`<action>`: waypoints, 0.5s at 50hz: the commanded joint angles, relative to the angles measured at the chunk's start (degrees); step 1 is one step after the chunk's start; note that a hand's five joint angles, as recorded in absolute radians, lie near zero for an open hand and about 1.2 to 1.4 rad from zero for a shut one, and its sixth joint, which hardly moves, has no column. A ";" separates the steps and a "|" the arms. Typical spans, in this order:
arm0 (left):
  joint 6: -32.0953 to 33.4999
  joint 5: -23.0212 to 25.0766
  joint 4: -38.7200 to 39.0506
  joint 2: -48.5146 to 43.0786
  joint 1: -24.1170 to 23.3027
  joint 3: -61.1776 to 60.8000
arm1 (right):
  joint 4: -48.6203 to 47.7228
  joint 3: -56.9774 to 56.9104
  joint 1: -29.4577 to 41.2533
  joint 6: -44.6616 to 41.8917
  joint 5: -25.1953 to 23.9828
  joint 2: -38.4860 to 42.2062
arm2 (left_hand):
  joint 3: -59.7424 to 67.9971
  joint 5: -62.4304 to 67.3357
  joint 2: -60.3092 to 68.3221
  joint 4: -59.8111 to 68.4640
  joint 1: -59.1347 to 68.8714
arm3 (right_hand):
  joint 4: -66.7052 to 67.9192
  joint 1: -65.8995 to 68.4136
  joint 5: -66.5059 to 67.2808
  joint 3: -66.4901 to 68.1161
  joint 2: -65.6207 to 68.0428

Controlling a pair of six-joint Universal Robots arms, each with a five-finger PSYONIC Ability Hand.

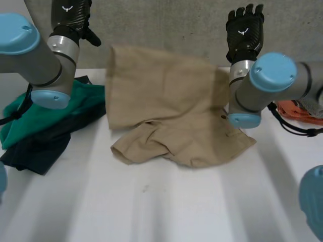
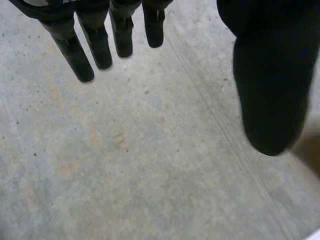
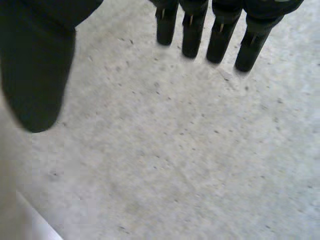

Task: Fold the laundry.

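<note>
One tan garment (image 1: 166, 111) is being shown crumpled on the white worktop (image 1: 151, 201). It is lying between the two robot hands and nearer the robot's body than either. Its far edge is being seen against the grey wall (image 1: 166, 25). The left robot hand (image 1: 70, 17) is being held raised near the garment's far corner on that side, apart from it. The right robot hand (image 1: 245, 30) is being held raised above the other far corner, also clear of the cloth.

Nothing is being gripped by either robot hand. In the left wrist view the fingers (image 2: 97, 47) are being held straight and wide of the thumb, facing the wall, and the right robot hand's fingers (image 3: 192, 35) are being held likewise.

Two further cloths are being counted under the left arm: one green cloth (image 1: 83, 98), just beside the tan garment, and one dark cloth (image 1: 38, 146). One orange item (image 1: 295, 108) is lying beside the right arm.
</note>
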 commanded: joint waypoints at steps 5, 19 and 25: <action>0.67 -0.66 -9.82 12.56 -2.90 -16.33 | 16.60 10.68 -2.92 1.61 -9.82 -13.26 | -6.77 -6.54 -5.99 -6.03 -1.80 | -7.18 -4.91 -6.16 -6.93 -5.43; 6.74 6.45 -15.20 26.92 -13.19 -56.36 | 46.97 39.16 -13.21 -16.56 -31.04 -26.39 | 22.85 23.08 23.63 23.59 27.82 | 8.62 10.88 9.64 8.86 10.37; 8.32 6.02 -10.18 20.16 -12.05 -54.98 | 37.14 45.86 -14.71 -17.55 -32.18 -23.67 | 17.68 17.91 18.45 18.42 22.65 | 10.32 12.58 11.34 10.56 12.07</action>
